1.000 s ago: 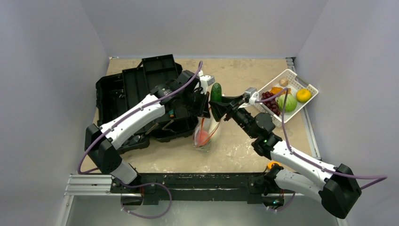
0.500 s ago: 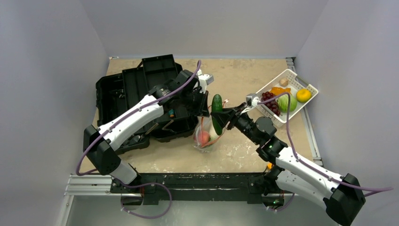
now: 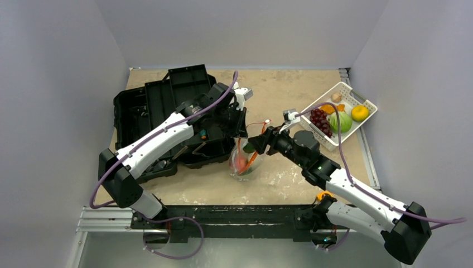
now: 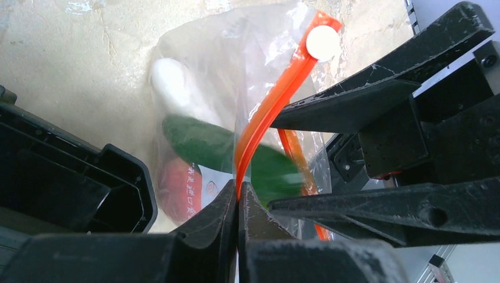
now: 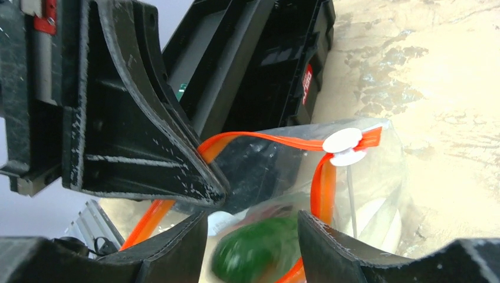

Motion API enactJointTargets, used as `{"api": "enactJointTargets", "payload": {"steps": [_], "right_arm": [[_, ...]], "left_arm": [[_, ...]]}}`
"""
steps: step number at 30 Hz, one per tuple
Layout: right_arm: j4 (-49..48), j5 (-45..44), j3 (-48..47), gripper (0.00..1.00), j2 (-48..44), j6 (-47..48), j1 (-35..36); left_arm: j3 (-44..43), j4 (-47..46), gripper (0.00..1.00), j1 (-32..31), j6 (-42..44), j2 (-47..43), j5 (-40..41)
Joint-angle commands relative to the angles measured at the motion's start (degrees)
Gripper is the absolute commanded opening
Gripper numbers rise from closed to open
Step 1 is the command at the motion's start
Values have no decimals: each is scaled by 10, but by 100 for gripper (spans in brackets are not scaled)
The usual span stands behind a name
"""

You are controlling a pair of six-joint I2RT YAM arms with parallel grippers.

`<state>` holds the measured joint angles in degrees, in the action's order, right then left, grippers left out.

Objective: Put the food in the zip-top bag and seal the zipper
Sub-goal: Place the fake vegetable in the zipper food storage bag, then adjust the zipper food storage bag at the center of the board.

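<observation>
The clear zip-top bag (image 3: 243, 163) stands upright beside the toolbox, its mouth open. My left gripper (image 4: 237, 197) is shut on the orange-red zipper (image 4: 277, 100) strip and holds it up. My right gripper (image 5: 252, 227) is open just above the bag mouth. The green cucumber (image 5: 259, 253) is blurred below and between its jaws, touching neither, partly inside the bag (image 4: 200, 141). A white radish (image 4: 177, 88) and a pink-red fruit (image 4: 177, 191) lie inside the bag. The white slider (image 5: 342, 141) sits at the far end of the zipper.
The open black toolbox (image 3: 162, 106) lies left of the bag, touching it. The white slotted basket (image 3: 338, 88) at the right back holds purple grapes (image 3: 319, 117), a pale green cabbage (image 3: 341, 121), a yellow lemon (image 3: 360, 113) and small pieces.
My right gripper carried the cucumber down to the bag mouth and opened. The cucumber has left the jaws and drops into the bag. The left arm has held still.
</observation>
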<state>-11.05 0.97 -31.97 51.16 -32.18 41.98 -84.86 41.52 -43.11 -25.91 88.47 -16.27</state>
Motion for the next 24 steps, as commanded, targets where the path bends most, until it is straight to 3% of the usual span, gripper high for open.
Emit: {"api": "enactJointTargets", "payload": {"steps": [1, 9, 17, 21, 24], "right_arm": [[59, -1, -66, 58, 11, 18, 1], [163, -42, -149, 58, 40, 50, 1], [254, 28, -250, 53, 105, 137, 1], [270, 18, -263, 55, 91, 156, 1], [287, 21, -275, 56, 87, 170, 1]], "left_arm": [[-4, -10, 0, 5, 6, -21, 3], [-4, -10, 0, 5, 5, -20, -2], [-2, -14, 0, 4, 13, -46, 9], [21, -39, 0, 4, 10, -94, 41], [23, -37, 0, 4, -1, -82, 43]]}}
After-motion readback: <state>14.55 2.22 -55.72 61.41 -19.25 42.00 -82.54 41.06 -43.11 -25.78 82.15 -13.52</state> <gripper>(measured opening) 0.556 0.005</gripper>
